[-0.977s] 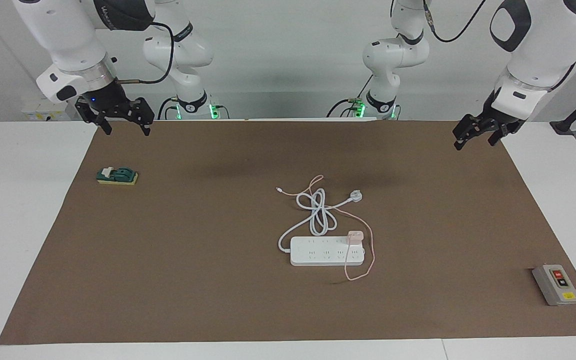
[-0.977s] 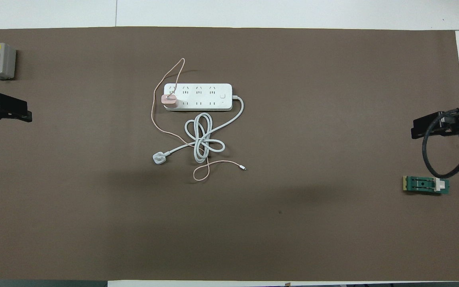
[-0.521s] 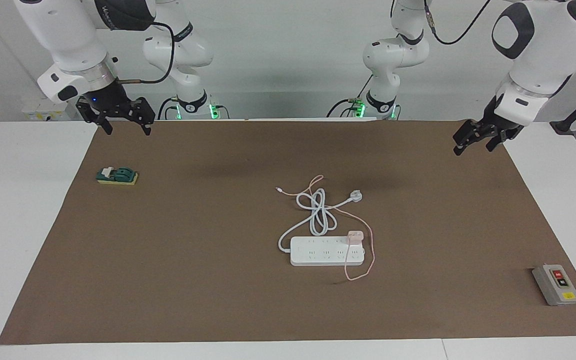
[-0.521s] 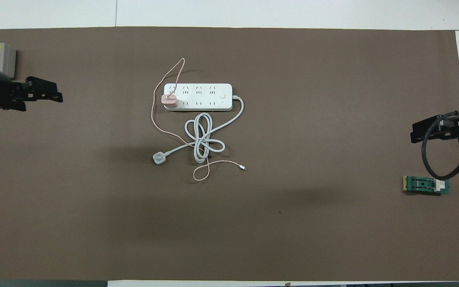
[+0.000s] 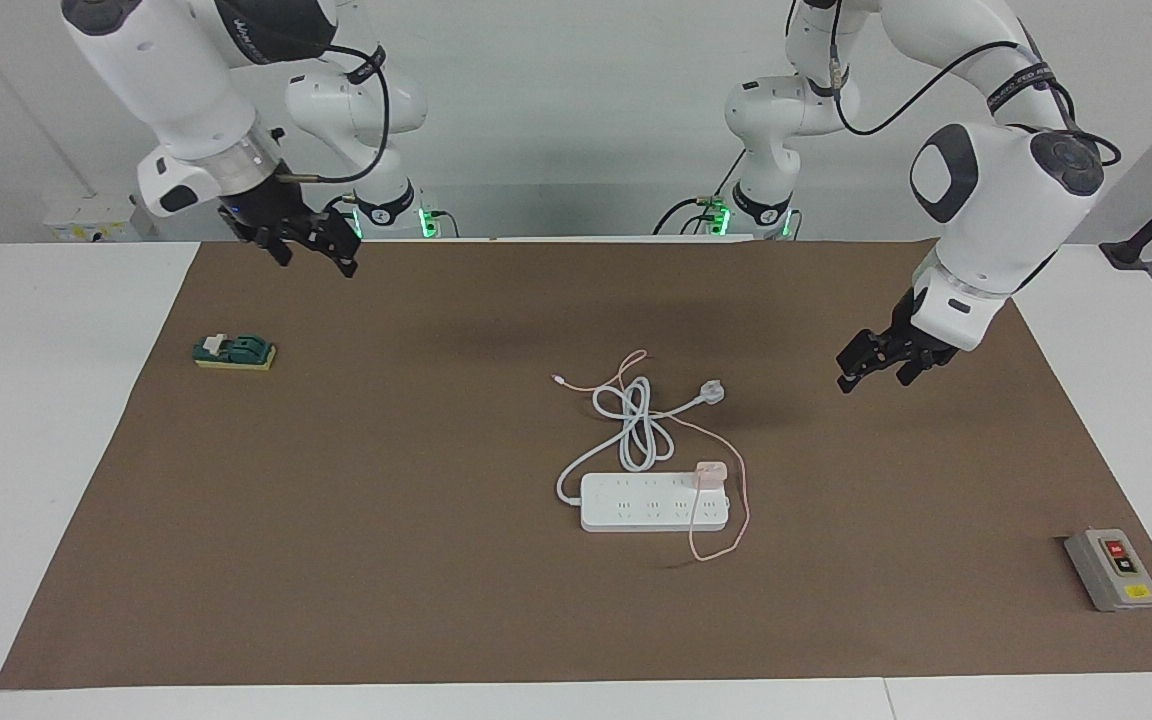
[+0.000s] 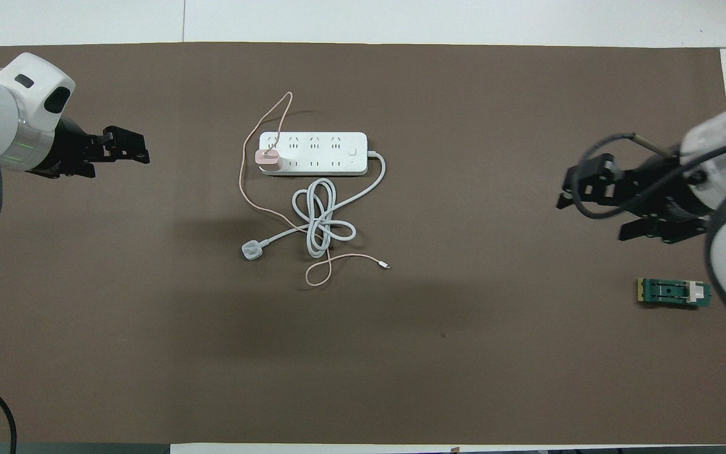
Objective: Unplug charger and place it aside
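The pale-pink charger (image 5: 711,472) sits plugged into the white power strip (image 5: 654,502) a little below the middle of the facing view, at the strip's end toward the left arm. Its thin pink cable (image 5: 736,520) loops out past the strip and runs up the frame toward the robots, crossing the coiled white cord (image 5: 636,425) whose three-pin plug (image 5: 711,392) lies above the strip.

The left hand (image 5: 871,365) hangs in the air at the right of the facing view, over bare brown mat (image 5: 386,560), well apart from the charger; its fingers stand apart and hold nothing. The right hand (image 5: 311,245) hovers at the upper left of that frame, over the mat's edge; its fingers are apart.

A green switch block (image 5: 234,351) lies at the left of the frame, below the right hand. A grey push-button box (image 5: 1112,569) rests at the lower right.
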